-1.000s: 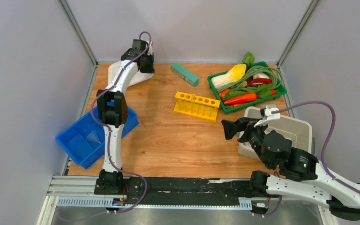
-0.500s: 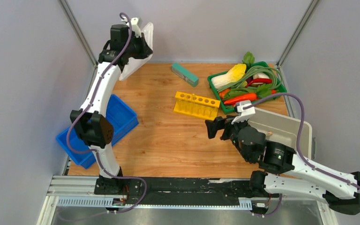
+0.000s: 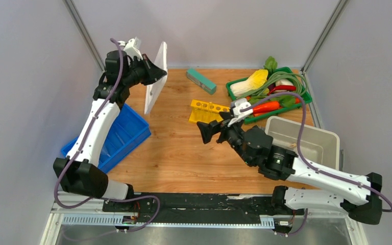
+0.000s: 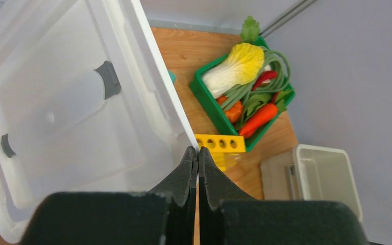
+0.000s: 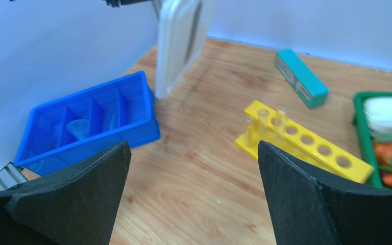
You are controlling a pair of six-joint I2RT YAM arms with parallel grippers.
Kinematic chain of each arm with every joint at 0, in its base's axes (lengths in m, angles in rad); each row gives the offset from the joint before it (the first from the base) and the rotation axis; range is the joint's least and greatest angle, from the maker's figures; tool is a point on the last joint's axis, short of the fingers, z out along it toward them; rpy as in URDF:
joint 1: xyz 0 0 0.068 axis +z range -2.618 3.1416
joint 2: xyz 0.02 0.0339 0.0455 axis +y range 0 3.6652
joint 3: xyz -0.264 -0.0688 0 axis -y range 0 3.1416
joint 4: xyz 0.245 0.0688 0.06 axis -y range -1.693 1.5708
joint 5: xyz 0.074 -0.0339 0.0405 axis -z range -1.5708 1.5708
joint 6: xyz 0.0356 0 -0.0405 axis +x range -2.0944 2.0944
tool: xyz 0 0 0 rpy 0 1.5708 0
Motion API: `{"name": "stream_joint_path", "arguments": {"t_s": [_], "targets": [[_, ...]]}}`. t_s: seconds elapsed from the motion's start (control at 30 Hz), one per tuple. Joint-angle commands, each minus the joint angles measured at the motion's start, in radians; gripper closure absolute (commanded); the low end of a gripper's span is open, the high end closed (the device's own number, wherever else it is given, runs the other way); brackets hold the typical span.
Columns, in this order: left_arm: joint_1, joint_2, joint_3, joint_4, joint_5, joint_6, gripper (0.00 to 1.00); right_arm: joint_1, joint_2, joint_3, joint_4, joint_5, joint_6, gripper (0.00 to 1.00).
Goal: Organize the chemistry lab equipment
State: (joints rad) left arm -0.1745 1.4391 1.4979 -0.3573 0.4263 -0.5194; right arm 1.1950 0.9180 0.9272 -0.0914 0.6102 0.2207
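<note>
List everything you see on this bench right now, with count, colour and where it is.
lid: one, translucent white, held up at far left.
divided bin: one, blue, left edge.
funnel: one, clear, inside the bin.
holed rack: one, yellow, centre of the table, clear tubes standing in it.
block: one, teal, far centre.
basket of toy vegetables: one, green, far right.
tub: one, grey, near right.
left gripper: black, shut on the lid's edge.
right gripper: black, open, above the table centre.
</note>
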Motion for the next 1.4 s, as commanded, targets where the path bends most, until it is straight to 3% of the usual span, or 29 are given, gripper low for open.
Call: {"name": "stream_joint_path", "arguments": {"t_s": [0.0, 0.27, 0.47, 0.83, 0.97, 1.2, 1.27, 1.33, 1.37], "targets": [[-0.006, -0.158, -0.089, 0.216, 0.057, -0.183, 1.00, -0.003, 0.132, 0.038, 0.349, -0.130, -0.133, 0.01], [-0.011, -0.324, -0.106, 0.118, 0.117, -0.254, 1.00, -0.029, 0.435, 0.134, 0.582, -0.141, -0.265, 0.00], [-0.011, -0.451, -0.163, 0.130, 0.086, -0.283, 1.00, -0.028, 0.579, 0.154, 0.824, -0.265, -0.304, 0.01], [-0.010, -0.552, -0.300, 0.314, 0.111, -0.485, 1.00, -0.020, 0.786, 0.350, 0.907, -0.271, -0.320, 0.00], [-0.011, -0.582, -0.315, 0.293, 0.095, -0.488, 1.00, -0.017, 0.863, 0.429, 0.913, -0.173, -0.357, 0.03], [-0.011, -0.637, -0.323, 0.247, 0.088, -0.484, 1.00, -0.020, 0.958, 0.472, 0.975, -0.037, -0.495, 0.20], [-0.011, -0.655, -0.324, 0.227, 0.074, -0.469, 1.00, -0.020, 0.963, 0.467, 0.998, -0.036, -0.514, 0.38], [-0.010, -0.674, -0.317, 0.175, 0.049, -0.423, 1.00, -0.018, 0.940, 0.441, 1.001, -0.059, -0.517, 0.67], [-0.011, -0.683, -0.311, 0.137, 0.036, -0.392, 1.00, -0.018, 0.920, 0.424, 0.998, -0.073, -0.521, 0.76]]}}
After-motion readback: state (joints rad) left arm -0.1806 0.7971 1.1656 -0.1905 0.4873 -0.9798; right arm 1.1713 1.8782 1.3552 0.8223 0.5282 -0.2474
